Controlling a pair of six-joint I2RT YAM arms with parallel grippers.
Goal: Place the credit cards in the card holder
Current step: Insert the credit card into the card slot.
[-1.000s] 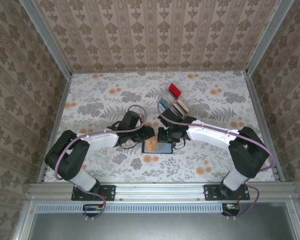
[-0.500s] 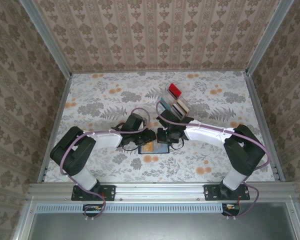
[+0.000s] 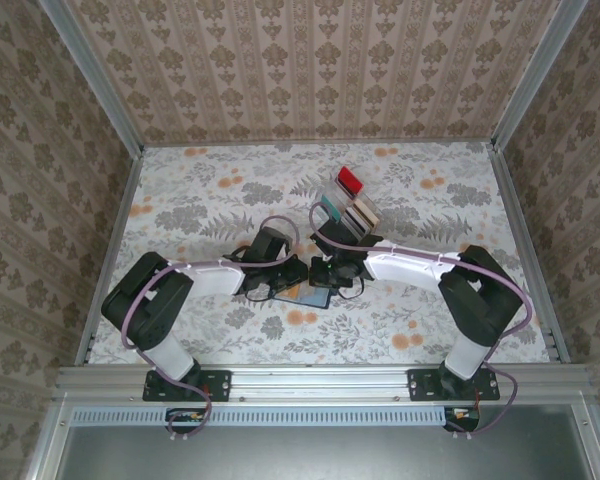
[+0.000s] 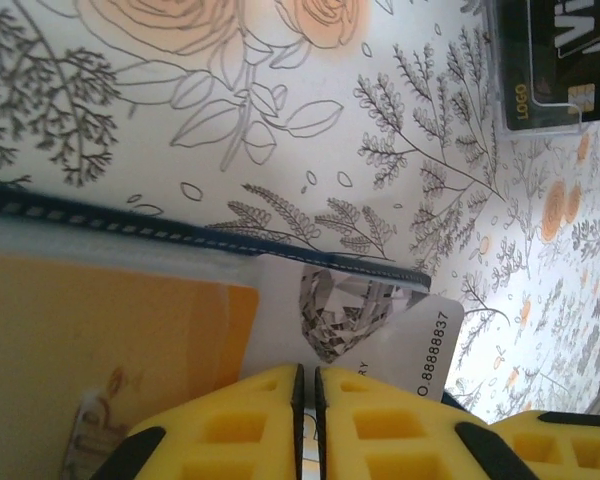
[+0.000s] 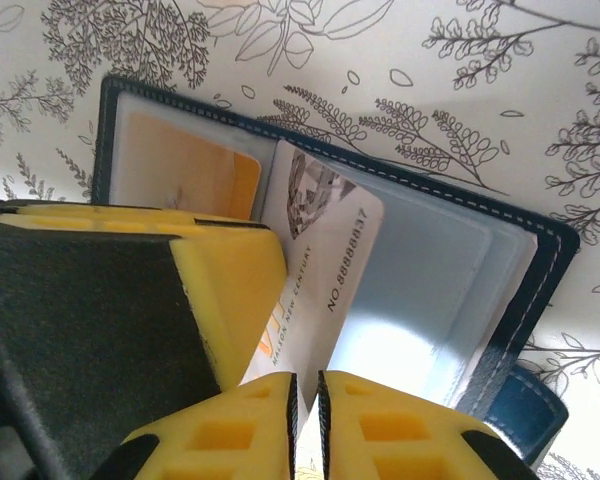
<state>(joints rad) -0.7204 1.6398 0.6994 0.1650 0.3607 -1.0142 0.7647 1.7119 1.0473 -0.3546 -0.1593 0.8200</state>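
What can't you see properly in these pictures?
White card: near end hidden under the right gripper, right wrist view; pinched or not, unclear.
Dark card: cut by the top edge, left wrist view.
Cards in the rack: too small to read, top view.
Card holder: half covered by the arms, top view.
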